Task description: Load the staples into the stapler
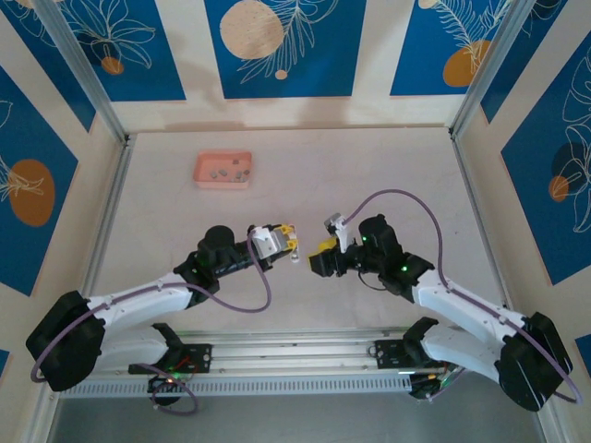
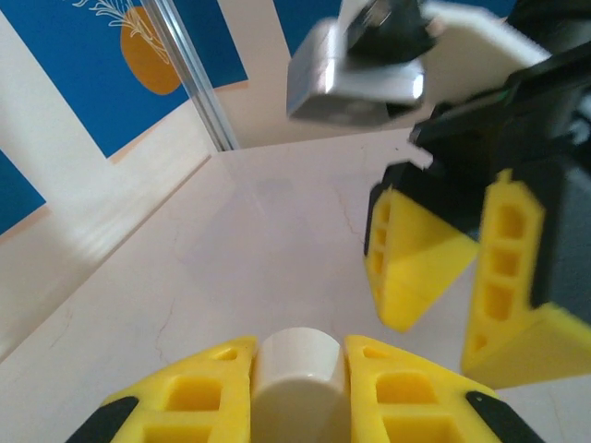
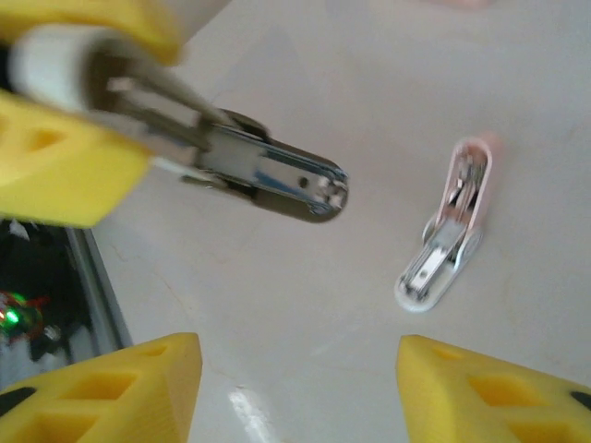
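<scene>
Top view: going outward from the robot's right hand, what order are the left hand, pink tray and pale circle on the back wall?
1. Left hand, gripping a metal piece, directly facing the right hand.
2. Pink tray, back left on the table.
3. Pale circle, up on the back wall.

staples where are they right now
In the top view the staples lie in the pink tray on the far left part of the table, well beyond the left gripper.
</scene>
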Available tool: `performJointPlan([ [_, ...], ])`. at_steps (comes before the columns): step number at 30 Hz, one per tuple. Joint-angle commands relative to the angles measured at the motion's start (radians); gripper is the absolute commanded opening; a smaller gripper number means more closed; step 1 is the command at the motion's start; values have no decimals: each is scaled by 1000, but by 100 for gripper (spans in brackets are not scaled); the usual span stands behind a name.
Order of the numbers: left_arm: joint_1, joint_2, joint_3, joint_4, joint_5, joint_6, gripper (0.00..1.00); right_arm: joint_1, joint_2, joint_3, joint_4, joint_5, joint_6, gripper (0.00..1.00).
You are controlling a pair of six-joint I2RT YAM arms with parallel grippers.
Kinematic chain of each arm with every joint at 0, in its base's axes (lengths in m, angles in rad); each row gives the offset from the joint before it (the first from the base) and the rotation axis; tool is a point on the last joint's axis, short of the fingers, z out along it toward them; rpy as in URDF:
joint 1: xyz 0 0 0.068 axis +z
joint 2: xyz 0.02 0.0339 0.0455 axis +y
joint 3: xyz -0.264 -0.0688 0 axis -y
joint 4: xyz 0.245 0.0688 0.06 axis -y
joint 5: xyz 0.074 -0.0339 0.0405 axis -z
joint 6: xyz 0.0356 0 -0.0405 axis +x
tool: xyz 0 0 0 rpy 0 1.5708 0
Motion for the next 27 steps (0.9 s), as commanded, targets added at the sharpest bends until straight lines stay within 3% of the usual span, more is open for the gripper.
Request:
performJointPlan([
  [1,-2,-15,6,20,65,-1,18,16,-39,-26,36,-52,-375,58],
  [4,-2,-4,6,37,138,-4,19,38,-35,-25,42,-56,-606,59],
  [9,-2,10,-3,90,221,-26,19,22,36,56,-17,-122,-761,61],
  [21,-2,30,14,107,315,-54,20,3,161,95,111,-295,-747,61],
  [27,-1,60,14,188,359,-104,20,-16,208,113,127,-395,-732,51],
])
